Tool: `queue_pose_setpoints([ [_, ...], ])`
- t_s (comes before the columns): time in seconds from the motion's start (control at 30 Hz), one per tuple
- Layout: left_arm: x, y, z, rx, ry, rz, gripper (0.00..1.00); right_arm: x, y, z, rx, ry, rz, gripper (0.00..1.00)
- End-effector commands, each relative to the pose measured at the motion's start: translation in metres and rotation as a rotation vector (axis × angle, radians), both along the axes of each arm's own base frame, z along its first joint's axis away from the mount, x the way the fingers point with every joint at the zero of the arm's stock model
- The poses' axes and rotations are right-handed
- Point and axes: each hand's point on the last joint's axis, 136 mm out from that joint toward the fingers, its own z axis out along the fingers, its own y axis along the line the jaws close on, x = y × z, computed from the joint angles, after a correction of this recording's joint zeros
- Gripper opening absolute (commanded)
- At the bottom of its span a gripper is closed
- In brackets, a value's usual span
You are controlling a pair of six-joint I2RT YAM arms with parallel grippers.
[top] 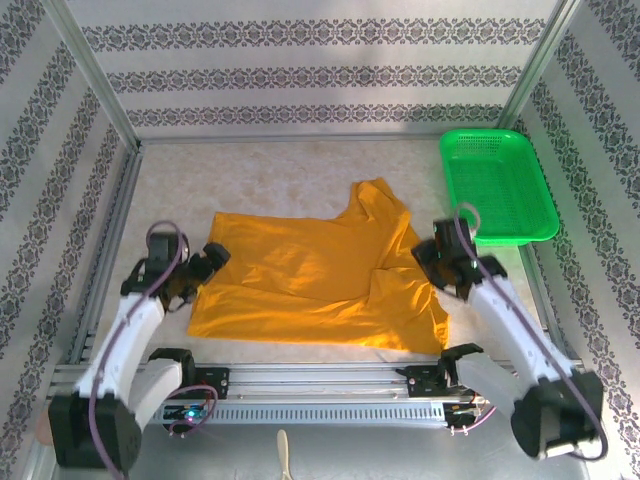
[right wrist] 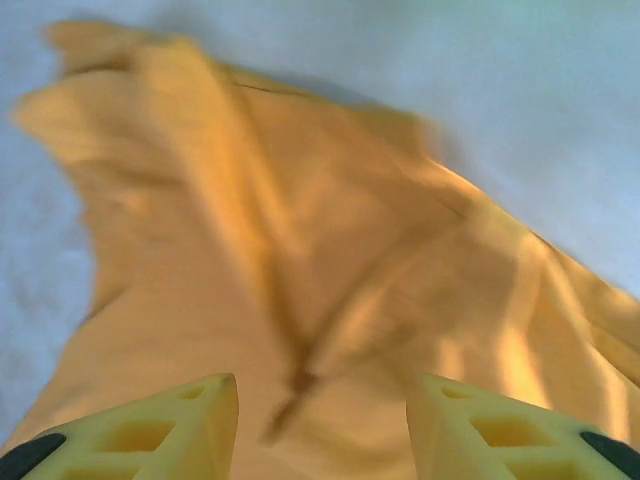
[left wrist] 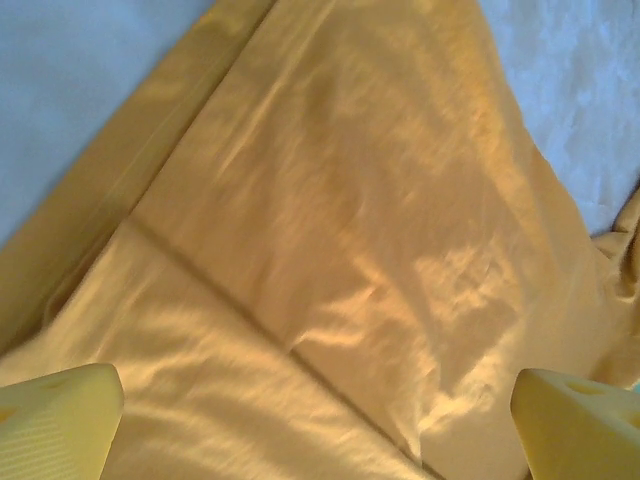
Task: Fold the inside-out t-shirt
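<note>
The inside-out t-shirt point(top: 320, 275) lies spread on the table as a mustard-orange sheet, with one part sticking out toward the back, right of the middle. My left gripper point(top: 205, 262) hovers at the shirt's left edge. In the left wrist view its jaws stand wide open point(left wrist: 320, 440) over smooth cloth point(left wrist: 340, 220) crossed by a seam. My right gripper point(top: 432, 258) is at the shirt's right side. In the right wrist view it is open point(right wrist: 322, 420) above creased fabric point(right wrist: 300, 260), and nothing is pinched between its fingers point(right wrist: 160, 430).
A green plastic basket point(top: 497, 185) stands at the back right, close to the right arm. Patterned walls and metal posts enclose the table. An aluminium rail point(top: 330, 380) runs along the near edge. Bare tabletop point(top: 280, 170) lies behind the shirt.
</note>
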Motion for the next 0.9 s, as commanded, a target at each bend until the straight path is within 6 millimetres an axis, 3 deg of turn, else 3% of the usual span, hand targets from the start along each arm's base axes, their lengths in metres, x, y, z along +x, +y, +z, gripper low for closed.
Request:
queue_pose_setpoints([
  [0.0, 0.051, 0.017, 0.013, 0.139, -0.03, -0.099, 1.0, 0.058, 0.026, 0.031, -0.082, -0.083, 0.337, 0.5],
  [0.1, 0.094, 0.029, 0.001, 0.197, 0.054, -0.173, 1.0, 0.109, 0.037, 0.044, -0.136, -0.086, 0.463, 0.5],
  [0.2, 0.131, 0.041, -0.014, 0.262, 0.148, -0.251, 1.0, 0.149, 0.039, 0.037, -0.162, -0.065, 0.508, 0.49],
  [0.3, 0.153, 0.046, -0.037, 0.292, 0.228, -0.309, 0.83, 0.187, 0.041, 0.028, -0.164, -0.067, 0.539, 0.48],
  [0.4, 0.171, 0.045, -0.053, 0.275, 0.248, -0.322, 0.58, 0.216, 0.04, 0.013, -0.167, -0.06, 0.565, 0.47],
  [0.53, 0.185, 0.043, -0.067, 0.256, 0.264, -0.322, 0.55, 0.239, 0.041, -0.005, -0.153, -0.046, 0.598, 0.46],
  [0.73, 0.192, 0.043, -0.078, 0.253, 0.272, -0.33, 0.58, 0.253, 0.043, -0.026, -0.136, -0.014, 0.618, 0.46],
  [0.8, 0.194, 0.04, -0.081, 0.237, 0.271, -0.332, 0.56, 0.255, 0.043, -0.031, -0.134, -0.007, 0.616, 0.47],
  [0.87, 0.196, 0.036, -0.086, 0.212, 0.267, -0.332, 0.47, 0.257, 0.043, -0.034, -0.135, -0.003, 0.618, 0.47],
])
